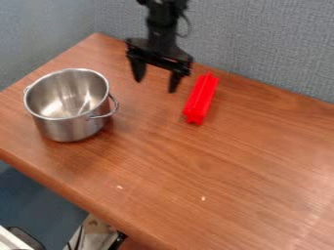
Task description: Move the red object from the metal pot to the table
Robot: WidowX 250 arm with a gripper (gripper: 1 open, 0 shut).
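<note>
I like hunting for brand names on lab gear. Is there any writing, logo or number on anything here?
None can be read. The pot, the red object, the gripper and the table all show plain surfaces, with no label, number or sign in this small picture.

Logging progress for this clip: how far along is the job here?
Looks unfinished: the red object lies on the table, and the metal pot is empty. The gripper is open beside the object, holding nothing. The arm is moving back toward the object.
</note>
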